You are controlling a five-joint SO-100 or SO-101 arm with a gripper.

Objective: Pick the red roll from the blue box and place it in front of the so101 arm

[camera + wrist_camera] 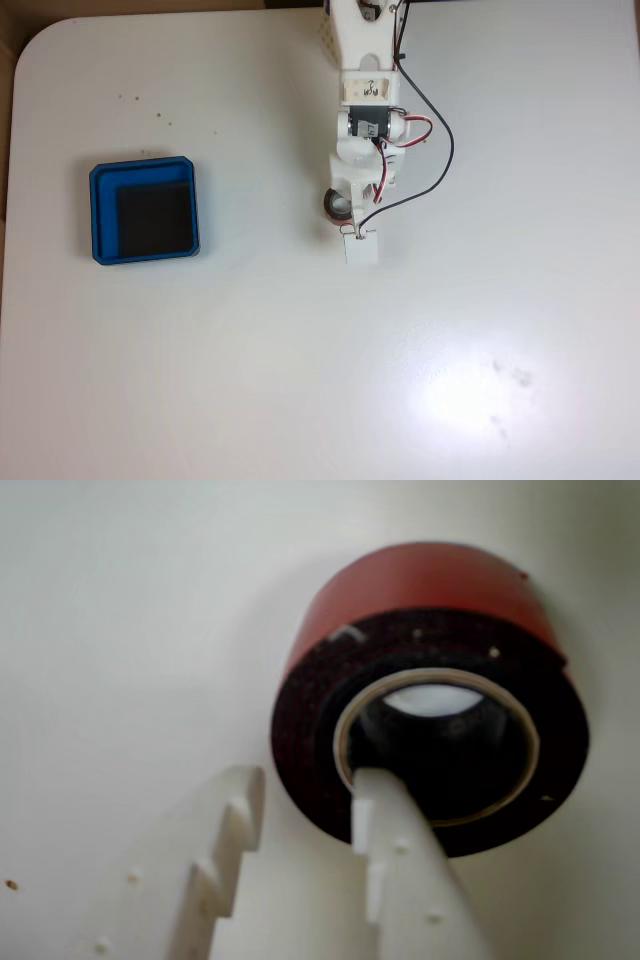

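Nearest the wrist camera: two white toothed fingers (300, 805), parted, one tip poking into the core hole of the red roll (430, 695), the other outside its dark end face with a gap of bare bench (130, 640) between tip and roll. Not clamped, judging by that gap; spread around the roll's wall, at most brushing it.

Seen from the fixed view: red roll (337, 206) down on the white bench, well away from the blue box (144, 212), tucked just beside the head of the so101 arm (368, 120) and partly hidden under it. Blue box bare inside, black floor showing, nothing left in it.

Judged by the layout: lifting out of the box done, carry across done, roll apparently set down in front of the arm. Left to do, probably: drawing the inner fingertip clear of the core hole without dragging or tipping the roll, then backing the arm off. Cannot tell from either view whether the roll rests flat or leans slightly against the fingertip.
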